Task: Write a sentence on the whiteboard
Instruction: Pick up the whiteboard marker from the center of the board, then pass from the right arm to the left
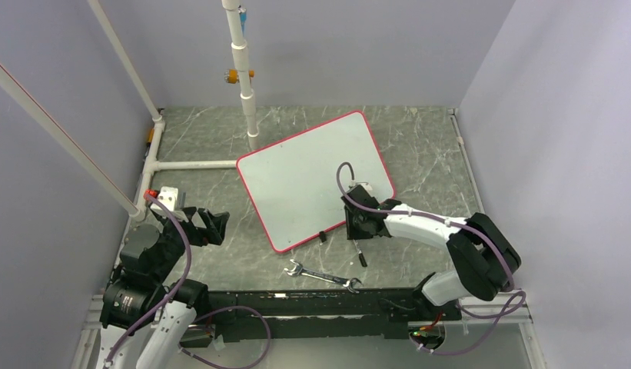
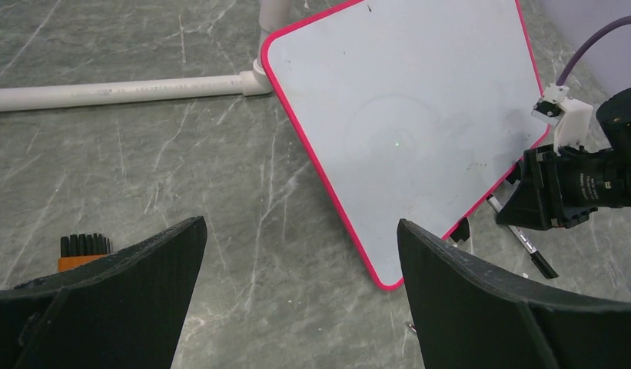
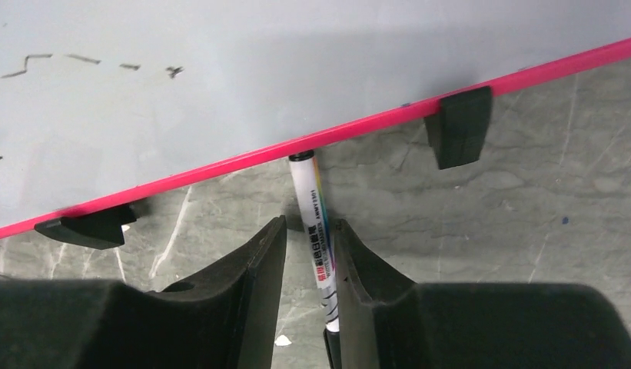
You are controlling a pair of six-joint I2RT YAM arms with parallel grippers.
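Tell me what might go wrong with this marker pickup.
1. The marker has its end right against the whiteboard rim, so lifting it may snag and shift the board.
2. The right gripper straddles the marker off-centre, with a gap on one side only. Closing may roll or tilt it, giving a crooked grip for writing.

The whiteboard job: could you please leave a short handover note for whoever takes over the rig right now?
Left hand: open, empty, off to the whiteboard's left.
Right hand: fingers flank the marker, which lies on the table against the board's near rim; a firm grip I cannot confirm.
Done: nothing written; only faint stray marks on the board.
Left: lift the marker, write the sentence.
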